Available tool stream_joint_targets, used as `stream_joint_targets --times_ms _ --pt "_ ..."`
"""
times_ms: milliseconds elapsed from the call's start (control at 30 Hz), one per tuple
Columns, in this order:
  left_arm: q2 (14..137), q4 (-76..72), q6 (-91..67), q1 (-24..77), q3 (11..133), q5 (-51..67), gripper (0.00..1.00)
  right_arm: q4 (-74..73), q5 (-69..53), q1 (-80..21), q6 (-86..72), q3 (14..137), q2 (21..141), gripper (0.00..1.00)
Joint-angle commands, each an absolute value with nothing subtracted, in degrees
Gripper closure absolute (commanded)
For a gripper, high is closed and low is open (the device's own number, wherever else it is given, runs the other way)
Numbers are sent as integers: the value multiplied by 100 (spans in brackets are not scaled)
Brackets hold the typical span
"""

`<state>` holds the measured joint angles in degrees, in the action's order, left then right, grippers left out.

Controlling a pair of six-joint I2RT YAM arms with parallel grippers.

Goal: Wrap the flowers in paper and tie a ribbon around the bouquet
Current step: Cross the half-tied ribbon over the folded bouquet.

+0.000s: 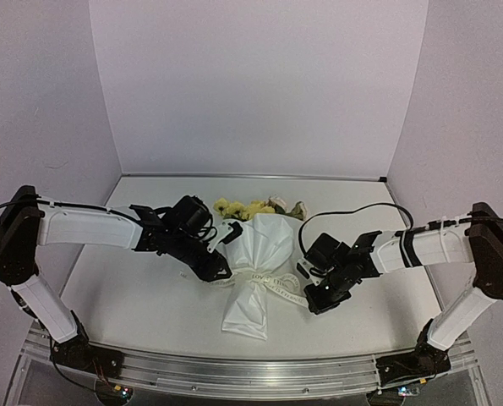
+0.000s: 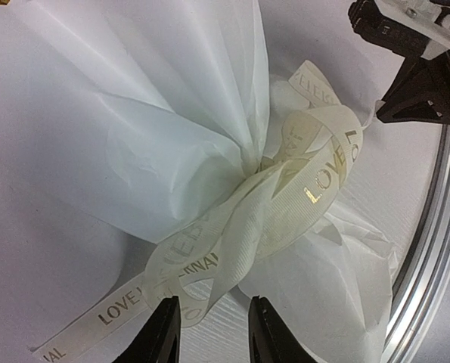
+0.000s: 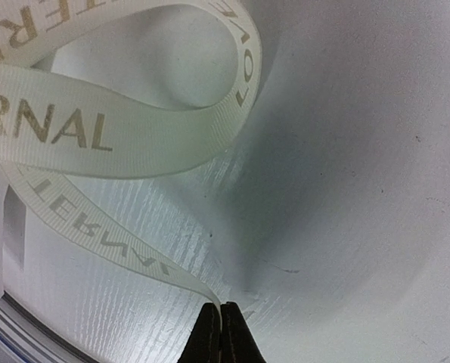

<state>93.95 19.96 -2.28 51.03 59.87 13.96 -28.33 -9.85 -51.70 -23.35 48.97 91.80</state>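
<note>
Top external view shows the white table (image 1: pixel 133 296) bearing, mid-frame, the tapered white paper bouquet (image 1: pixel 253 254) of yellow blooms, with the cream lettered ribbon (image 1: pixel 272 282) looped round its neck. Tying seems under way: right jaws pinch the ribbon's tail, left jaws stand apart beside the knot. Cinching it next likely needs opposing pulls.

White paper (image 1: pixel 260 250); cream ribbed ribbon (image 2: pixel 315 189) printed with gold-brown lettering; pale yellow and cream flowers (image 1: pixel 243 208); white, faintly wood-grained counter (image 3: pixel 338 227).
</note>
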Motion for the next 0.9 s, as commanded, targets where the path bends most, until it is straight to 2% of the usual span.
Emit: stream_joint_targets --times_ms 0,367,467,600,867 --pt "9552 1960 -9 5115 6395 1499 68 -2795 -865 -5198 -2285 4965 9090 100" --pt "9752 1951 103 5122 6478 1684 75 -2752 -831 -5200 -2285 4913 9070 100" --pt "9720 1889 87 5123 6442 1643 83 -2750 -809 -5201 -2292 4913 9082 100" --pt "9699 1818 7 5124 6404 1426 99 -2751 -733 -5203 -2304 4897 9053 100" --pt "9250 1548 -531 5115 5950 742 100 -2820 -525 -5200 -2350 4715 8924 100"
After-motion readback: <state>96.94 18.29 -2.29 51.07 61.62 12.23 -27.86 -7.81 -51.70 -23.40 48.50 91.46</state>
